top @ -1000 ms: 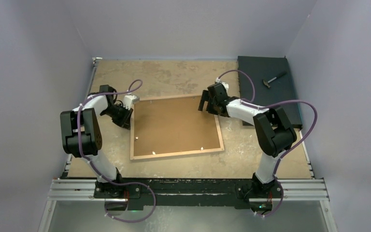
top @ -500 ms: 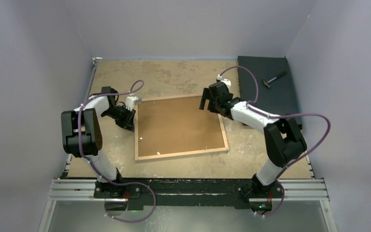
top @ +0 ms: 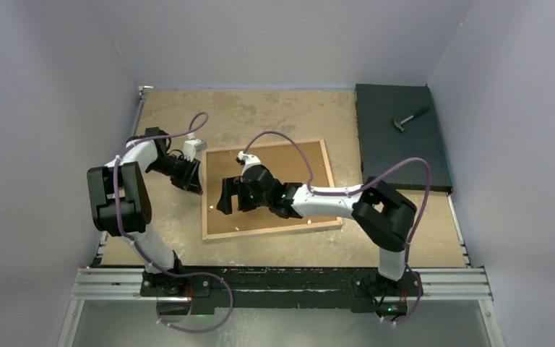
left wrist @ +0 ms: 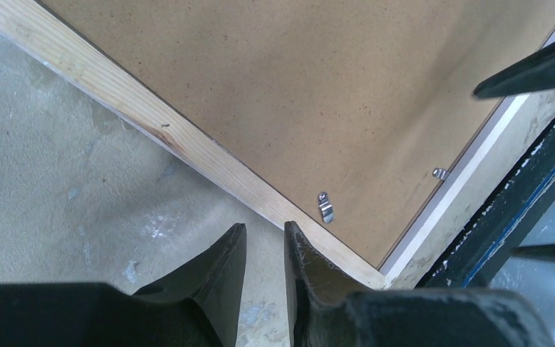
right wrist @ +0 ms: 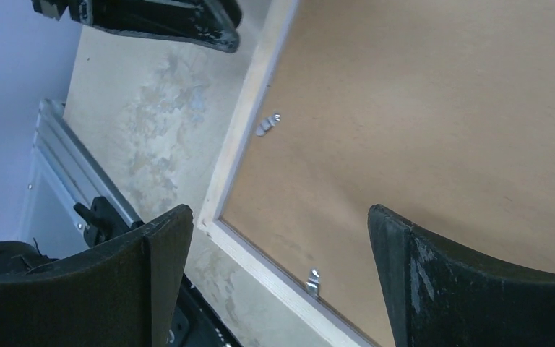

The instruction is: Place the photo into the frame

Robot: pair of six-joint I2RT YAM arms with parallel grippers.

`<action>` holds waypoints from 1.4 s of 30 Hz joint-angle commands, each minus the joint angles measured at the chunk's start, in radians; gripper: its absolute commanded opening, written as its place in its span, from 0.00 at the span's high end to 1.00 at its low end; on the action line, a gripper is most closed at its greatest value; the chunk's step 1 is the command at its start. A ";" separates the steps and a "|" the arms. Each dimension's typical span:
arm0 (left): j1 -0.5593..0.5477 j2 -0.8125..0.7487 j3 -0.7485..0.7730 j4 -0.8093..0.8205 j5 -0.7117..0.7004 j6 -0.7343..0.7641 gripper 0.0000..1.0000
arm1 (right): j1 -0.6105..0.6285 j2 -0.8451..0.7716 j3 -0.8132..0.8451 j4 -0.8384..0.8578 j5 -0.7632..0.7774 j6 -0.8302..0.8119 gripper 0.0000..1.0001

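- Frame (top: 274,230) lies back-up, centre of top view.
- Left gripper (left wrist: 264,233): jaws narrowly parted, empty, beside its left edge.
- Right gripper (right wrist: 278,213): jaws wide apart over backing board (right wrist: 441,108).

The frame (top: 274,230) lies flat and back-up on the table at the centre of the top view, turned slightly so its right end sits higher. Light wood edges (left wrist: 188,148) surround a plain brown backing board (top: 225,168) that fills it, and small metal tabs (right wrist: 267,124) sit along the inner rim.
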 commanded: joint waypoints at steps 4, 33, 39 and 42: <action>0.007 0.031 -0.032 0.041 0.040 0.019 0.80 | 0.042 0.079 0.061 0.257 -0.124 0.027 0.11; 0.007 0.052 -0.061 0.086 0.032 0.008 0.86 | 0.048 0.319 0.150 0.388 -0.274 0.063 0.16; 0.007 0.047 -0.072 0.090 0.033 0.014 0.86 | 0.047 0.340 0.168 0.380 -0.262 0.061 0.16; 0.007 0.045 -0.073 0.087 0.034 0.019 0.87 | 0.047 0.351 0.178 0.368 -0.252 0.059 0.16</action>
